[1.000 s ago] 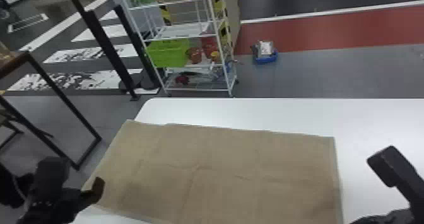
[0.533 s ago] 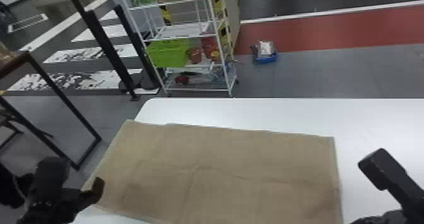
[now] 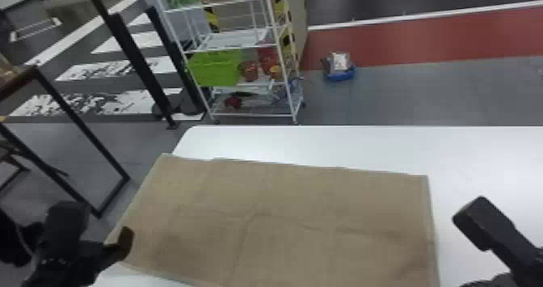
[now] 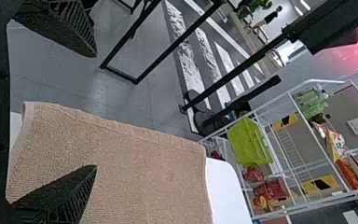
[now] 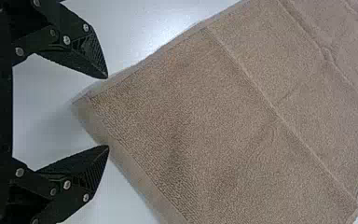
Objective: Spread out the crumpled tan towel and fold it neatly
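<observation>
Between the left jaws and right jaws lies the tan towel (image 3: 291,201); the left pair gapes wide, the right only partly.

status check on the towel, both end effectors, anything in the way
Tan towel spread flat, lightly creased; left end effector open by its left end; right end effector partly open by its right side; nothing seen lying on towel.

Your tan terry towel (image 3: 299,233) | you can see it is spread flat, four-sided, with long side going across | thin crease lines and some low wrinkles are on its surface | it lies on your white table (image 3: 480,152), reaching over the left edge
</observation>
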